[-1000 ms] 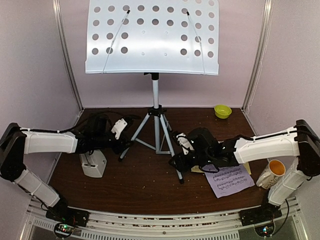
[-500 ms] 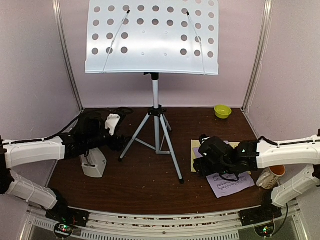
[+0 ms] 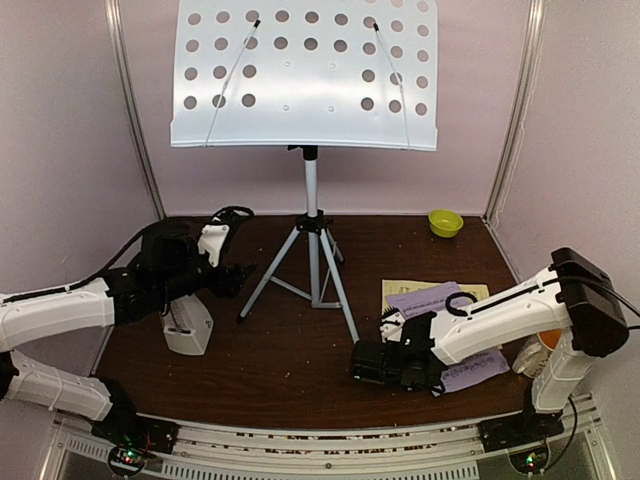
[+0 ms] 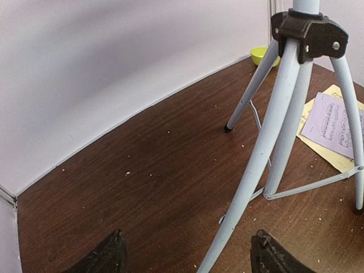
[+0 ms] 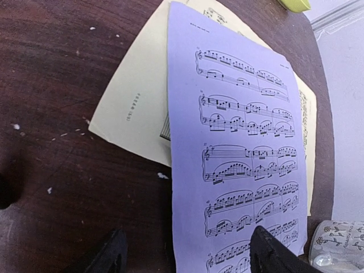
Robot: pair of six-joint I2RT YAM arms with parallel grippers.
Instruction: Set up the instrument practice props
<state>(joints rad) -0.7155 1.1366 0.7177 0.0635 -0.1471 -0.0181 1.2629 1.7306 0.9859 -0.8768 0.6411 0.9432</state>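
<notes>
The white perforated music-stand desk (image 3: 300, 75) stands on its silver tripod (image 3: 312, 270) at mid-table. My left gripper (image 3: 232, 272) is open beside the tripod. In the left wrist view the left gripper (image 4: 190, 259) has one tripod leg (image 4: 256, 165) between its spread fingers, not touching. The light grey metronome (image 3: 187, 325) stands under the left arm. My right gripper (image 3: 365, 365) is open and low at the front. In the right wrist view the right gripper (image 5: 187, 256) straddles the left edge of the lilac page (image 5: 244, 142), which lies on the pale yellow page (image 5: 136, 108).
A small green bowl (image 3: 445, 222) sits at the back right corner. A mug (image 3: 545, 345) with an orange inside stands at the right edge, close to the pages and partly behind the right arm. Pale walls close in the left, back and right sides.
My right gripper left the tripod's near leg, passed over the pages and dropped toward the front edge beside the lilac page. My left arm drew back a little to the left.
</notes>
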